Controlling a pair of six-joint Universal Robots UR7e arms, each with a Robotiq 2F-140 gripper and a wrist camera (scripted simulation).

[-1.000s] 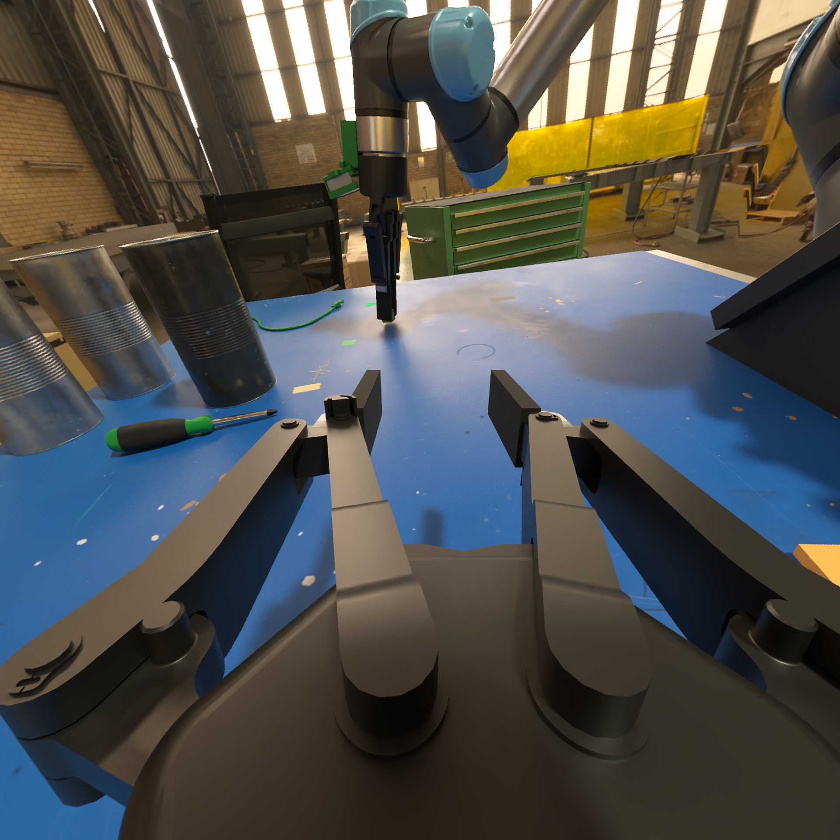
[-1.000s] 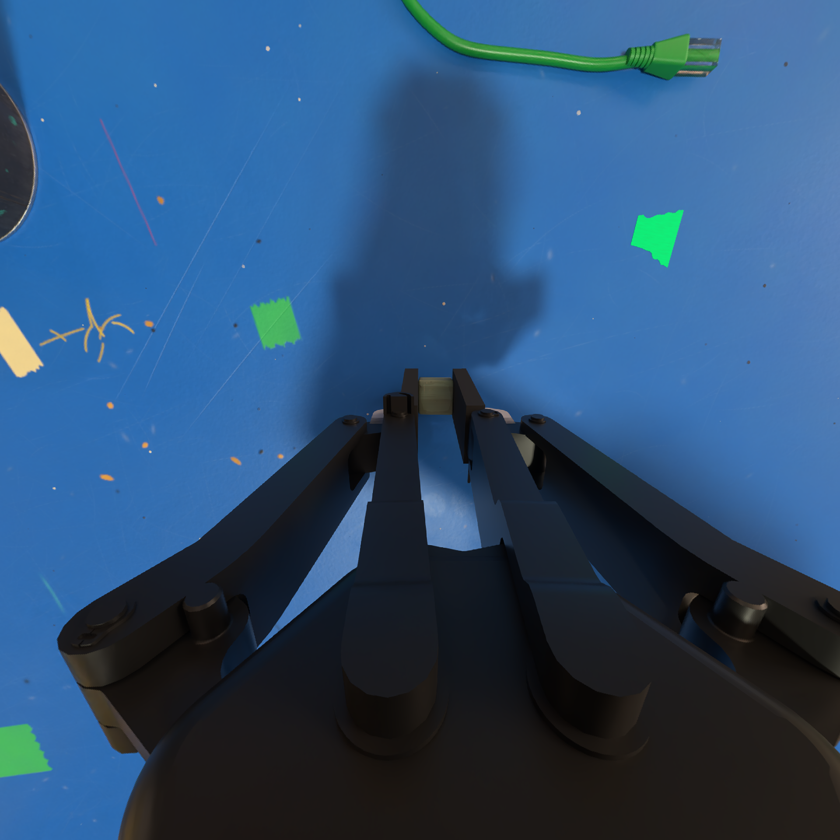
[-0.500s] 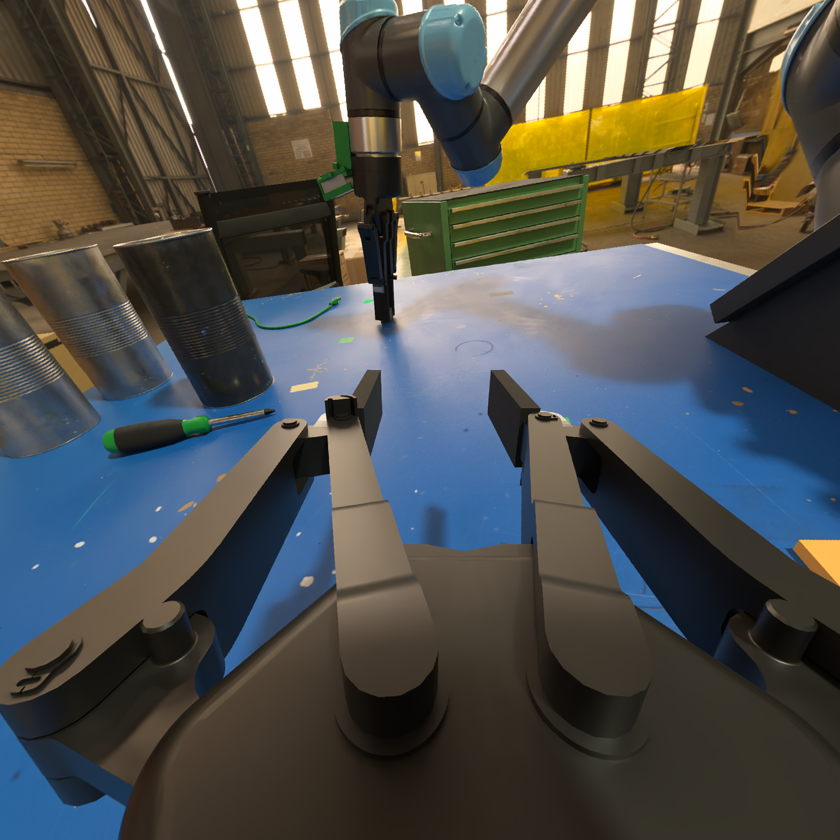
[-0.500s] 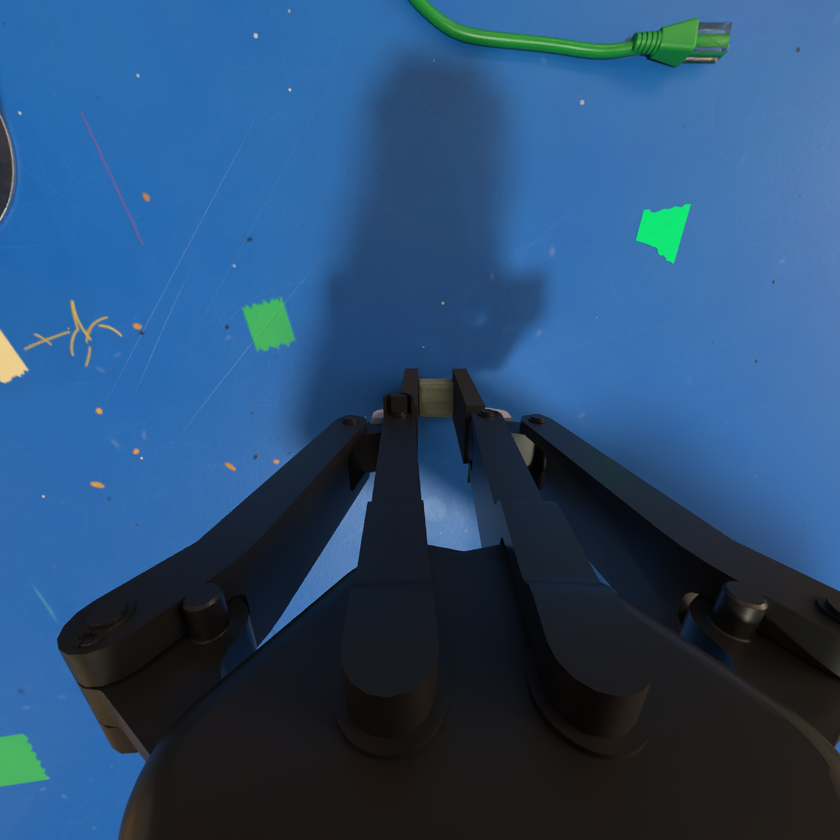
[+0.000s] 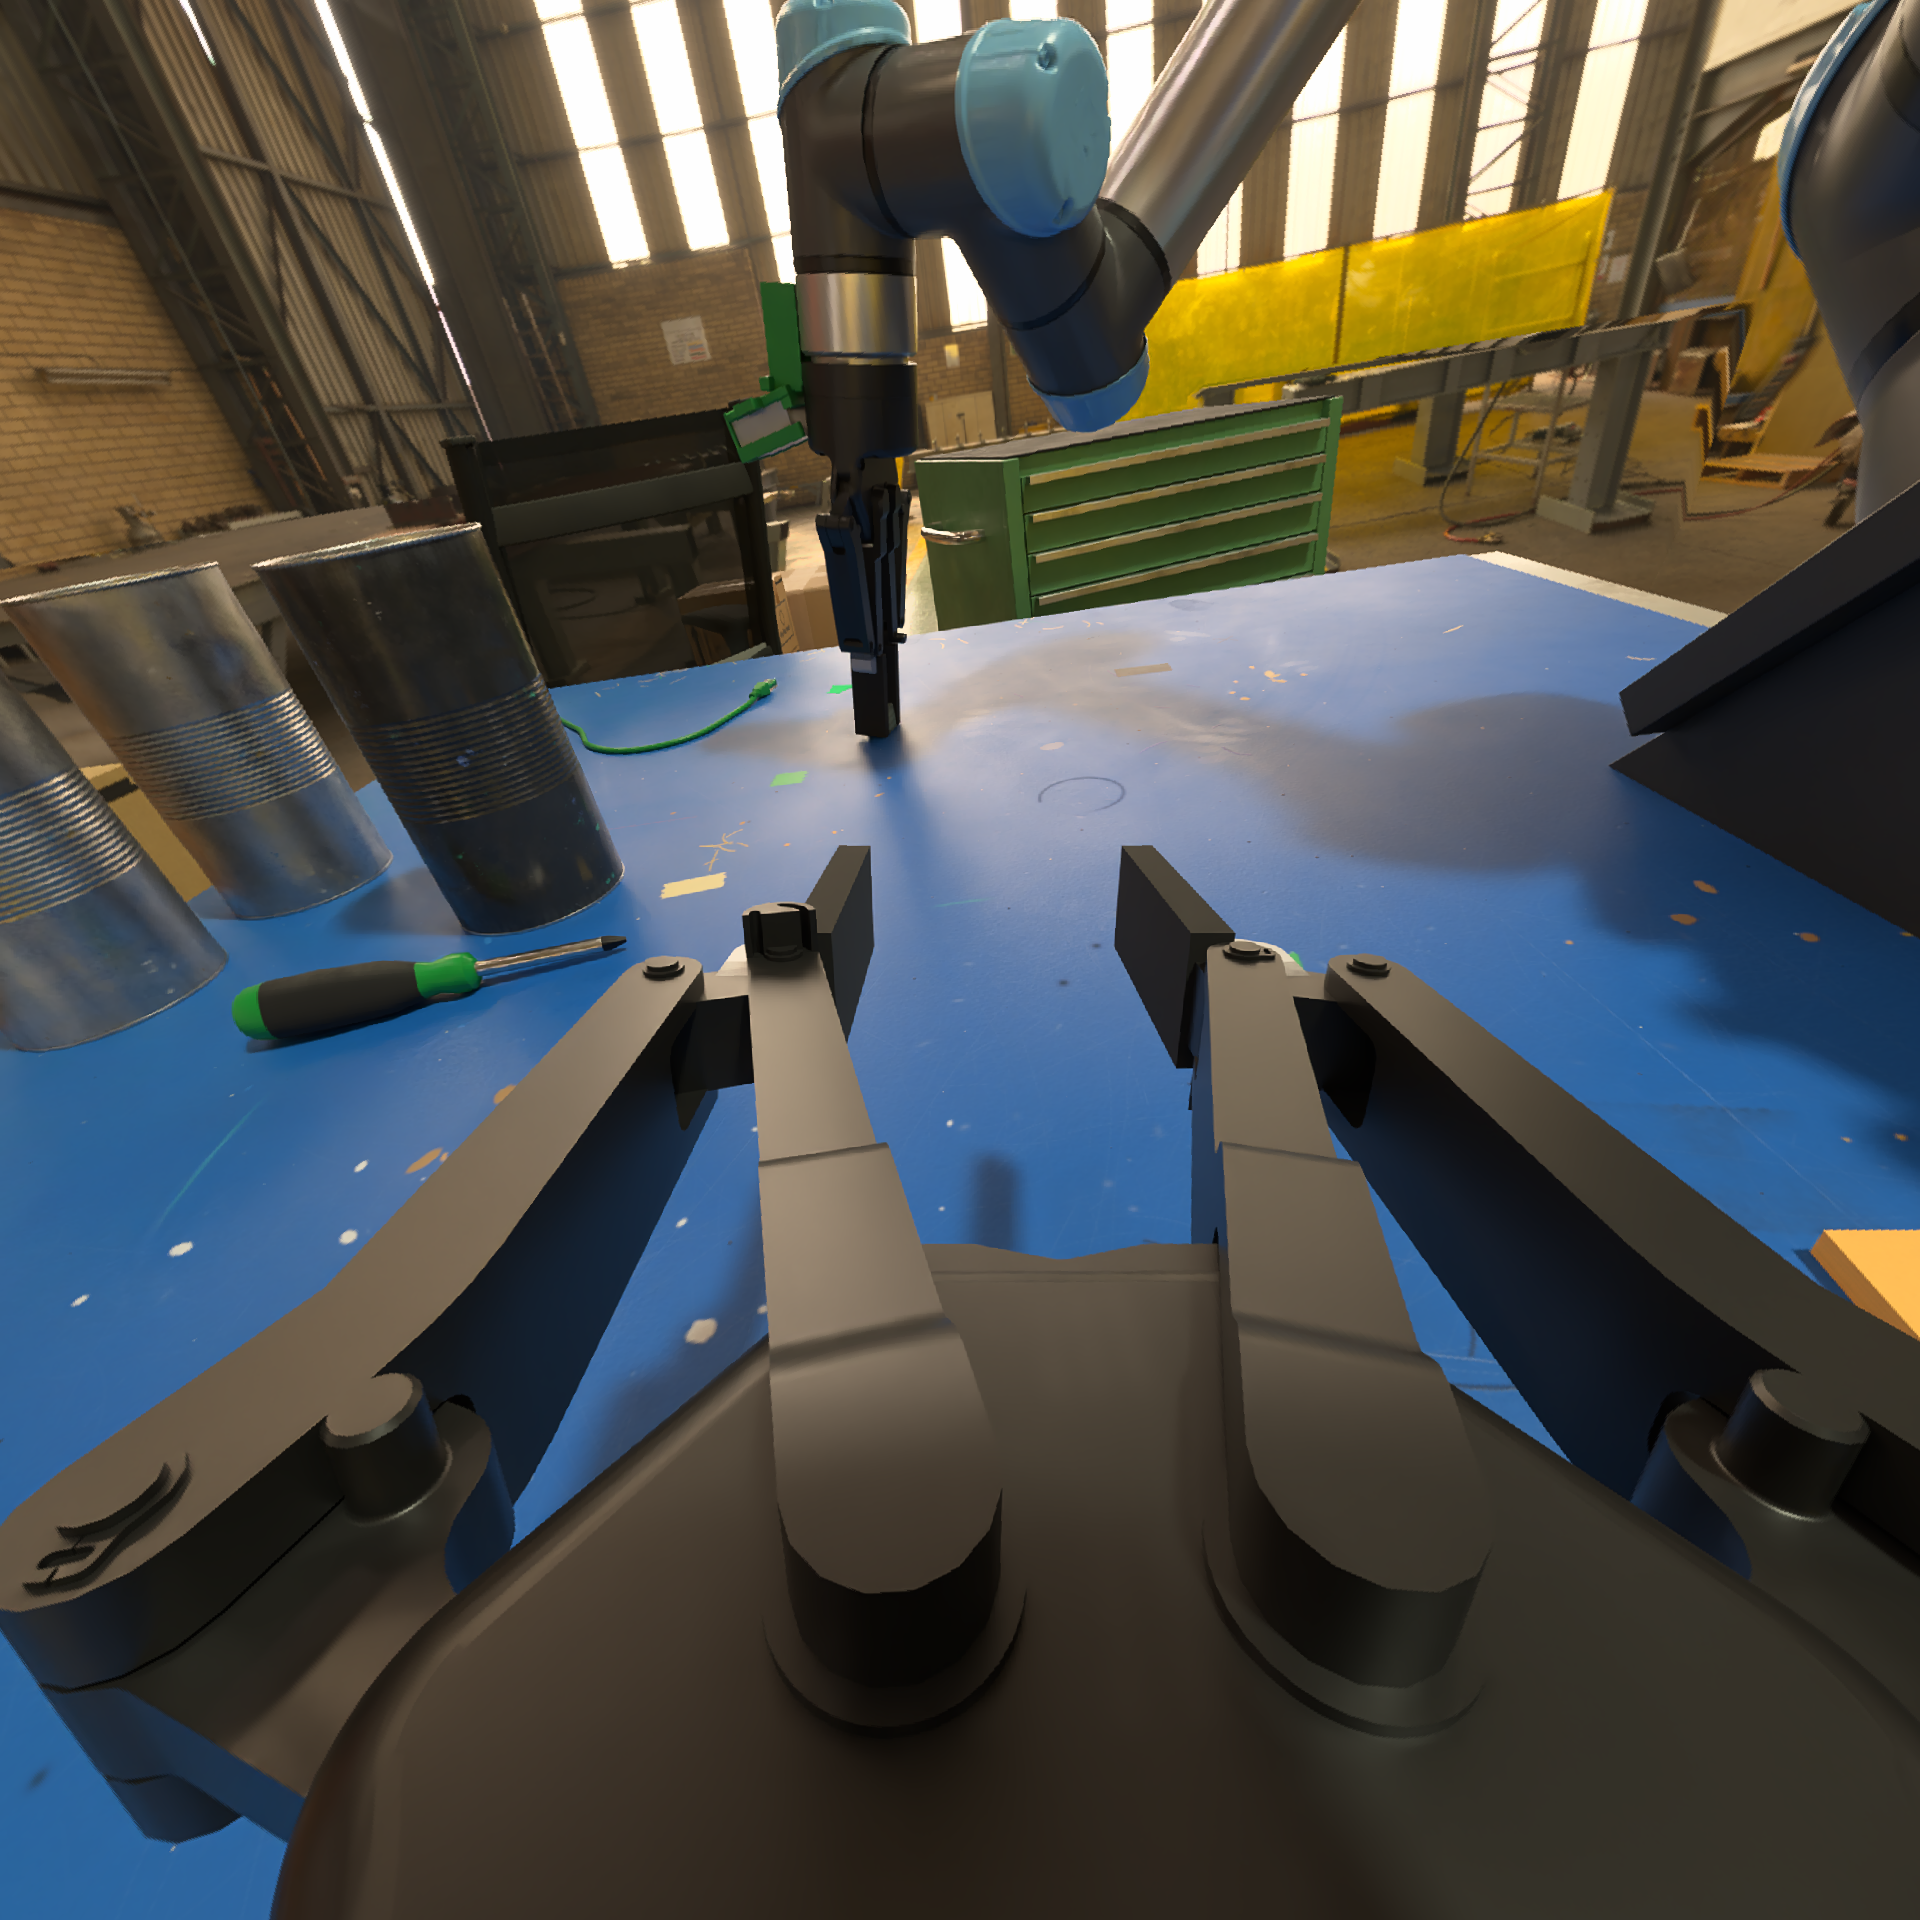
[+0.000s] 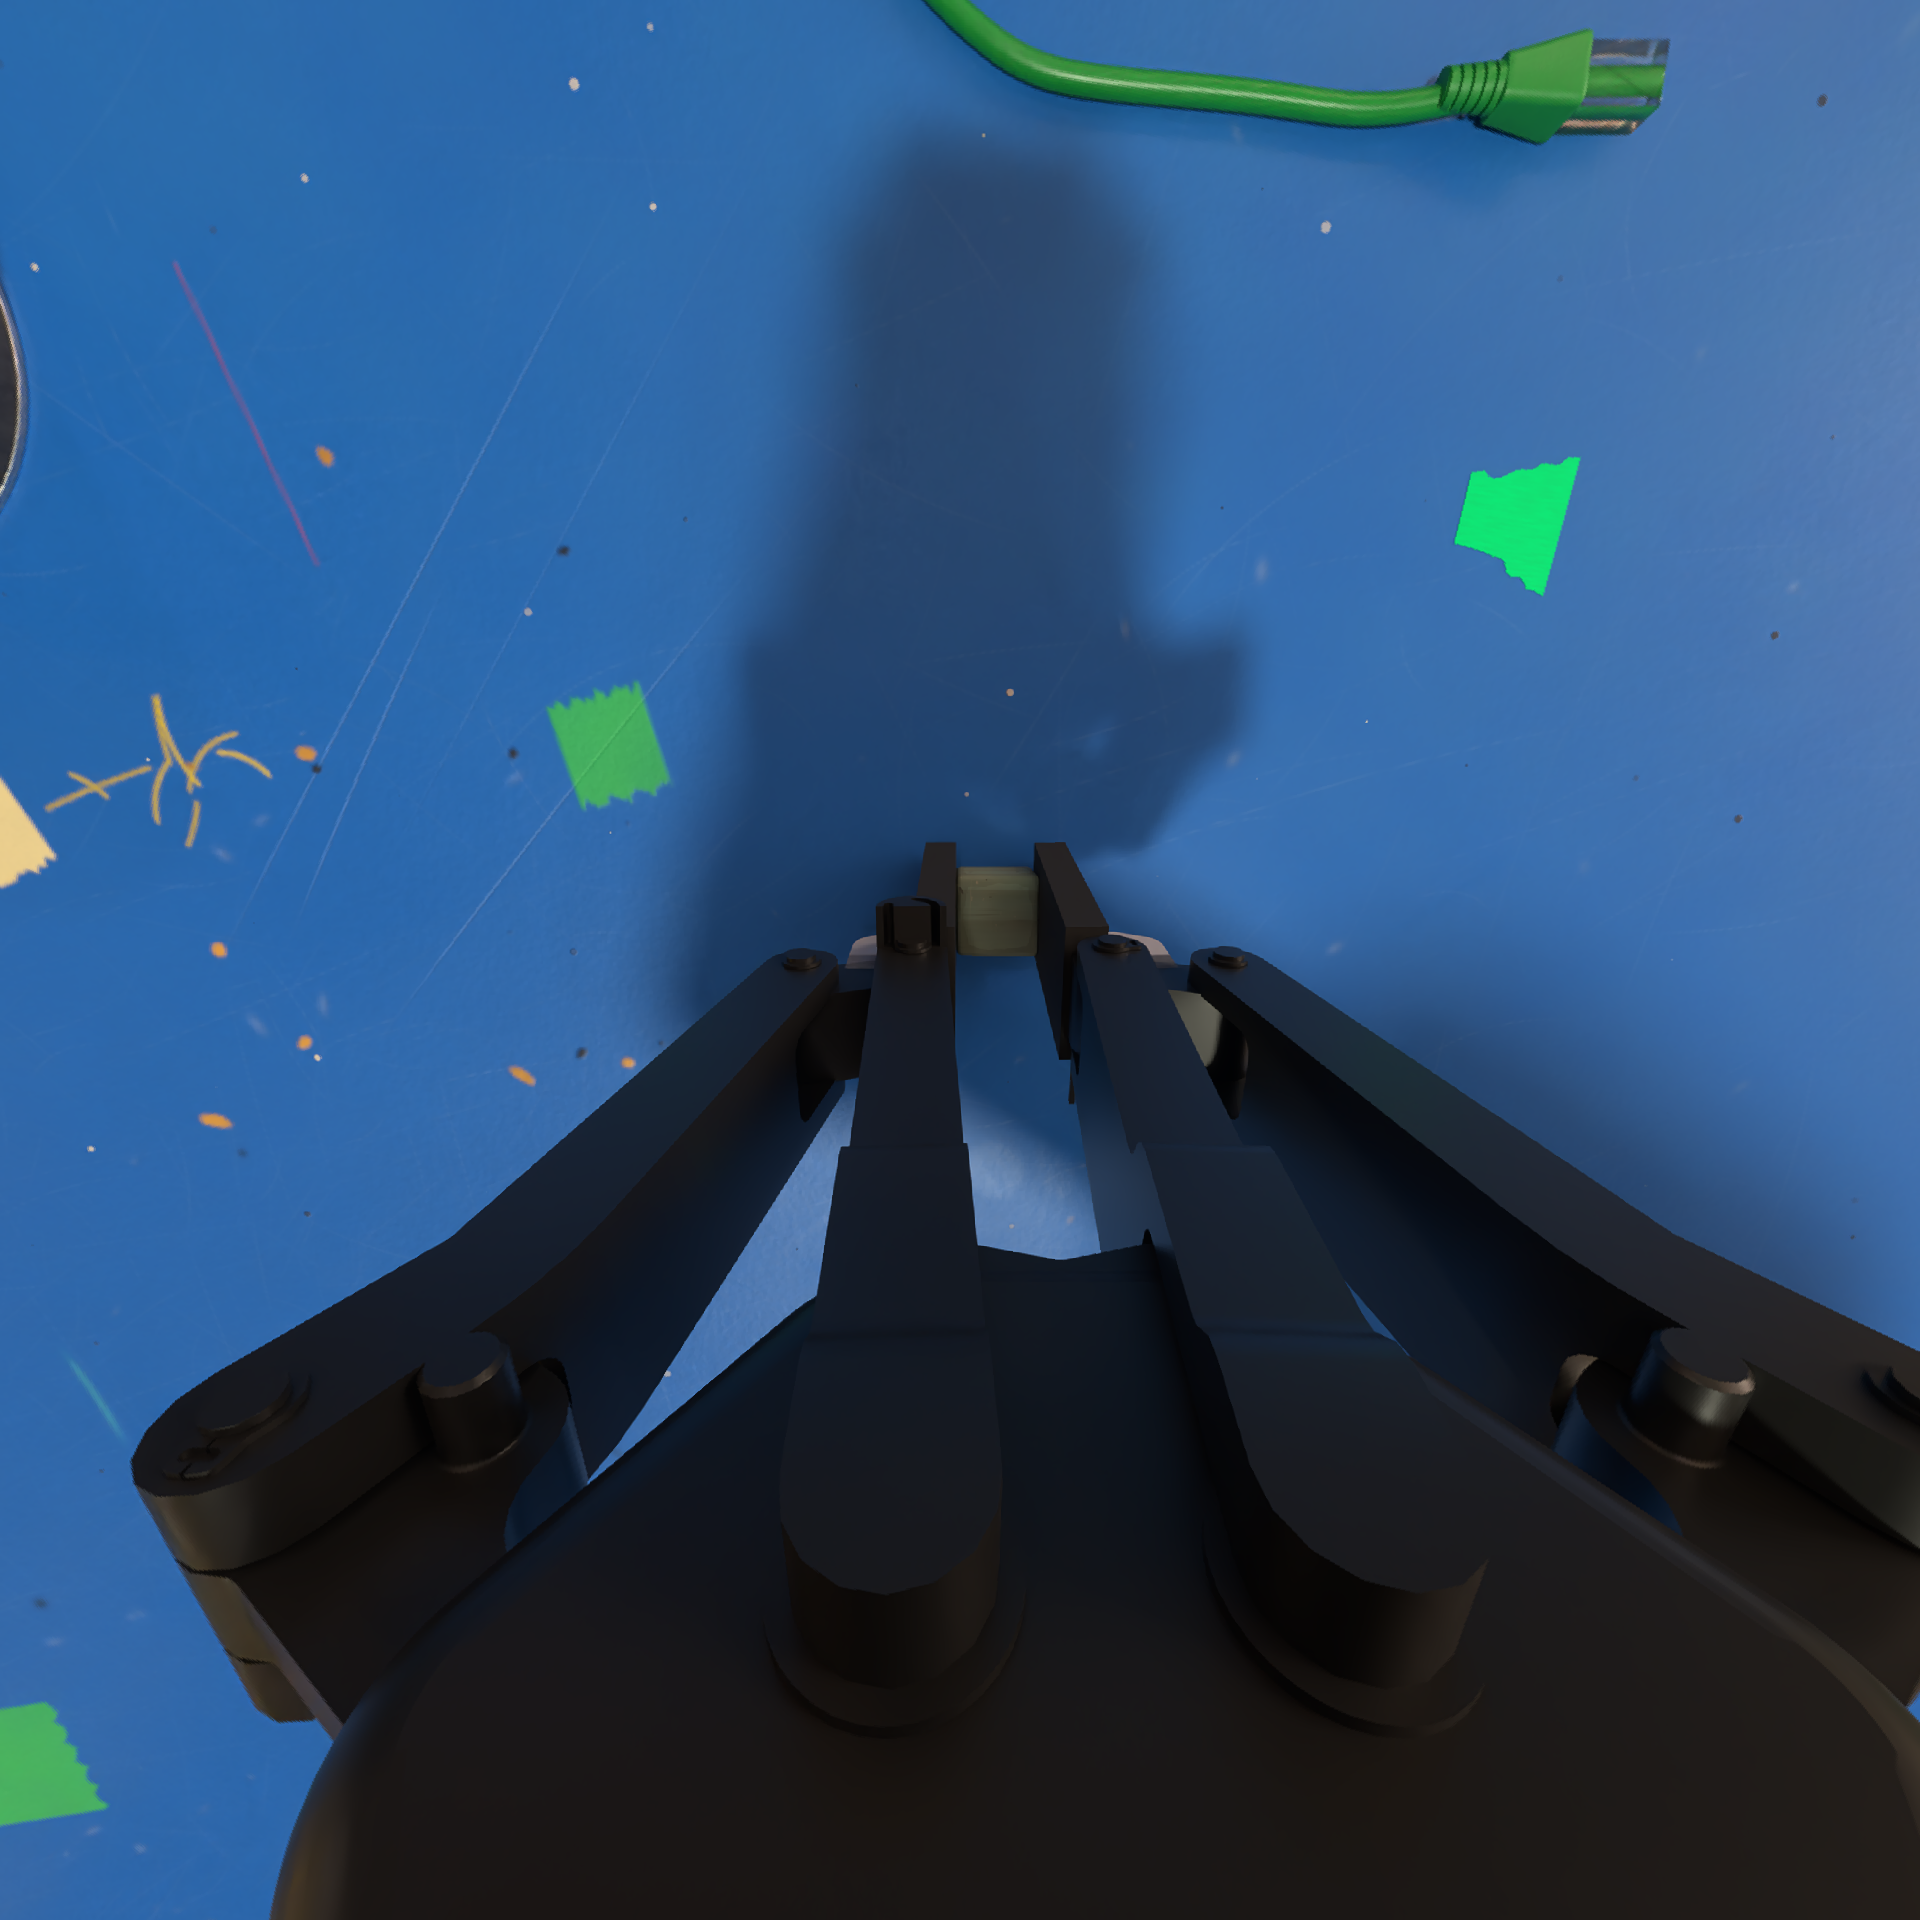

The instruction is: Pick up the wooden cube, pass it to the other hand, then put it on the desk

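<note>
My right gripper points straight down at the blue desk and is shut on a small pale wooden cube held between its pads. In the left wrist view the right gripper hangs at the far middle of the desk, its tips close to the surface; the cube is hidden there. My left gripper is open and empty, low over the near part of the desk.
Metal cans and a green-handled screwdriver lie at the left. A green cable lies near the right gripper, also in the right wrist view. A dark sloped block stands at the right. An orange object lies at the right edge.
My right gripper has moved slightly down toward the desk with the cube held, the cable plug now slightly higher in its view. My left gripper has stayed open and still.
</note>
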